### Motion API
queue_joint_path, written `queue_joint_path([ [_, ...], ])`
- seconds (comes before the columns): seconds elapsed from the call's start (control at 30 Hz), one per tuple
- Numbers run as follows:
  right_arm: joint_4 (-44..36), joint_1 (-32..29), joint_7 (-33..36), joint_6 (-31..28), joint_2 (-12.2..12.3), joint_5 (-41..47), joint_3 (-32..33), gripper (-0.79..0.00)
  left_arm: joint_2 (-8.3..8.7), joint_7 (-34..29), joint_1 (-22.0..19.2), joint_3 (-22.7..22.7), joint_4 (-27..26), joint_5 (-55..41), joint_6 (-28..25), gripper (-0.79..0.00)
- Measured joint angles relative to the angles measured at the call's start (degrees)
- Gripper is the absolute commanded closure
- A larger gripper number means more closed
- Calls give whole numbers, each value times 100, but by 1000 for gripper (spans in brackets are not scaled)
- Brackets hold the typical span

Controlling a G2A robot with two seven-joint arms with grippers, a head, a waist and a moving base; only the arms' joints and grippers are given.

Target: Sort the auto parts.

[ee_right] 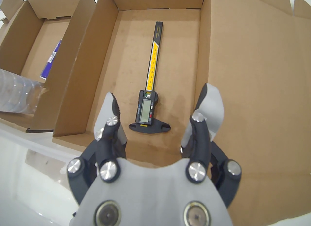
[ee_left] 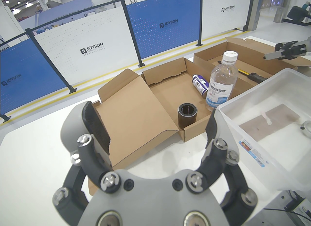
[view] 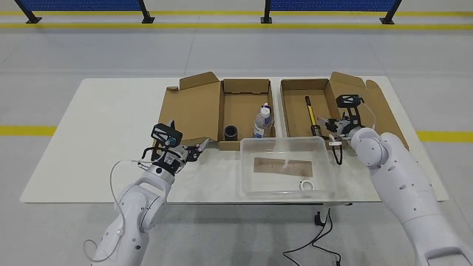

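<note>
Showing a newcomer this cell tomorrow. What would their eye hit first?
Two open cardboard boxes sit side by side on the table: the left box holds a clear bottle and a black cylinder, the right box a yellow-scaled caliper. The right gripper hangs open over that caliper.

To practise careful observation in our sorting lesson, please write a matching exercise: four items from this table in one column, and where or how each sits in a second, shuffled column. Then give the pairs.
Column A
1. black-and-yellow digital caliper
2. clear plastic bottle with white cap
3. small blue-and-white can
4. silver metal ring

Column B
a. standing upright in the left cardboard box
b. lying in the clear plastic bin
c. lying flat in the right cardboard box
d. lying on its side in the left cardboard box

Pairs: 1-c; 2-a; 3-d; 4-b
</note>
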Motion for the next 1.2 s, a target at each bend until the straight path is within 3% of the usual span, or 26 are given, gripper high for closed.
queue_joint_path([
  [0.07, -134, -1, -6, -77, 9, -60, 31, -477, 0, 0, 0, 0, 0, 0, 0, -785],
  [0.17, -390, -2, 31, -256, 53, -194, 146, -502, 0, 0, 0, 0, 0, 0, 0, -785],
  [0.23, -582, -6, 60, -359, 96, -349, 247, -465, 0, 0, 0, 0, 0, 0, 0, -785],
  [0.33, -1117, -132, 282, -519, 193, -598, 483, -336, 0, 0, 0, 0, 0, 0, 0, -785],
  [0.4, -1452, -218, 487, -593, 250, -761, 620, -314, 0, 0, 0, 0, 0, 0, 0, -785],
  [0.63, -2909, -803, 1164, -974, 446, -1120, 1185, -345, 0, 0, 0, 0, 0, 0, 0, -785],
  [0.8, -3883, -1271, 1977, -1726, 569, -1402, 1346, -351, 0, 0, 0, 0, 0, 0, 0, -785],
  [0.87, -4162, -1402, 2339, -2023, 599, -1419, 1305, -311, 0, 0, 0, 0, 0, 0, 0, -785],
  [0.97, -4479, -1500, 2836, -2381, 628, -1503, 1172, -345, 0, 0, 0, 0, 0, 0, 0, -785],
  [1.2, -4618, -1414, 4311, -2869, 647, -1343, 641, -332, 0, 0, 0, 0, 0, 0, 0, -785],
])
